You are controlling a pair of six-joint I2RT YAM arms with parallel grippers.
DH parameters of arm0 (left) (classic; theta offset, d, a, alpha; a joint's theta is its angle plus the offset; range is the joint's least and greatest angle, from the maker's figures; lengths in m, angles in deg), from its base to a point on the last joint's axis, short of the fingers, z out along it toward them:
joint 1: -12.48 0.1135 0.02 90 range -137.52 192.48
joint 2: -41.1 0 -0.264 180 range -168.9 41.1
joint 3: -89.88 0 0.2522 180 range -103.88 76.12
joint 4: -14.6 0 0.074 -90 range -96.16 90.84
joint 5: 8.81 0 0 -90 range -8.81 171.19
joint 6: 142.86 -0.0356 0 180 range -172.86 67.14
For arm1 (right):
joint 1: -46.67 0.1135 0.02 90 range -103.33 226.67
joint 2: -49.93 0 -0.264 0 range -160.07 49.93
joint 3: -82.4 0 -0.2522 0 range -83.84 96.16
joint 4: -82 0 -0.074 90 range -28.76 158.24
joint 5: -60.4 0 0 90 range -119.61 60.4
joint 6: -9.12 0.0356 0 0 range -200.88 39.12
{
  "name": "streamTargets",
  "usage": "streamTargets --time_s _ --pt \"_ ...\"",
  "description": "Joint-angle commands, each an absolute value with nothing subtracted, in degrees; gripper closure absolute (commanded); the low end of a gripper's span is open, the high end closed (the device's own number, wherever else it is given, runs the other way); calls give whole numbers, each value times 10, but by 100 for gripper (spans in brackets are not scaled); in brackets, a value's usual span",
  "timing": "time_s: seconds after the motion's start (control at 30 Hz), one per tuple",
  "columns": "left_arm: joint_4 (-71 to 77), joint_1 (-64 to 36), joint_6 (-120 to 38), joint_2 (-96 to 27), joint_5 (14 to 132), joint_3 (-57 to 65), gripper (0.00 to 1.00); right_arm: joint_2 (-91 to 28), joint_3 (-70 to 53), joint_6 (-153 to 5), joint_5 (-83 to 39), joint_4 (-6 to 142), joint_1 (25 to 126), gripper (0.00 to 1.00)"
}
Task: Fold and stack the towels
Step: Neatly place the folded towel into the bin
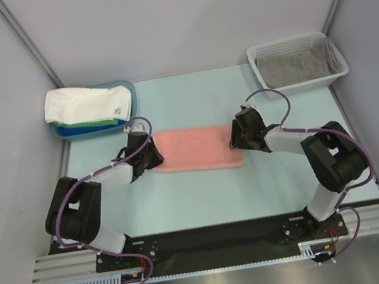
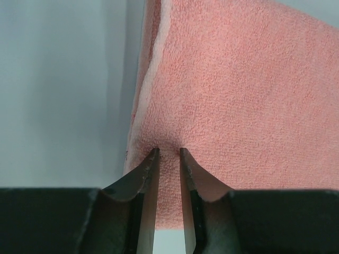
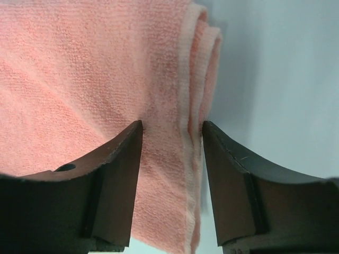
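Observation:
A salmon pink towel, folded into a long strip, lies flat mid-table. My left gripper is at its left end; in the left wrist view the gripper has its jaws nearly together, closing on the towel's cloth near its edge. My right gripper is at the towel's right end; in the right wrist view the gripper is open, its jaws astride the layered edge of the towel. A white towel tops a green and a blue one in the back-left stack. A grey towel lies in the basket.
The blue plastic tray under the stack stands at the back left. The white perforated basket stands at the back right. Grey walls close in the table on the left, right and back.

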State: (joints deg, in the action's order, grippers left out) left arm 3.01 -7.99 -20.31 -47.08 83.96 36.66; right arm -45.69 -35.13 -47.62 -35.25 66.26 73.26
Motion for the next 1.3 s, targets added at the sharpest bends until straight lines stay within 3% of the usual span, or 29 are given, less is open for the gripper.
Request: streamTargets --time_s 0.0,0.27,0.53,0.77,1.0,1.27 --pt "31 -82 -198 -475 845 351 74 -485 -346 -459 -374 640 751 47" --pt "32 -82 -194 -471 835 353 76 -532 -294 -469 -423 583 775 57" --pt "-6 -104 -172 -405 796 328 78 -566 -243 -501 -512 512 790 100" --pt "-98 -145 -183 -299 792 240 79 -591 -126 -580 -659 404 800 100" --pt "-193 -146 -253 -225 799 174 77 -695 31 -717 -816 400 795 100" --pt "-238 -145 -308 -196 800 158 77 -793 180 -894 -845 463 758 100"
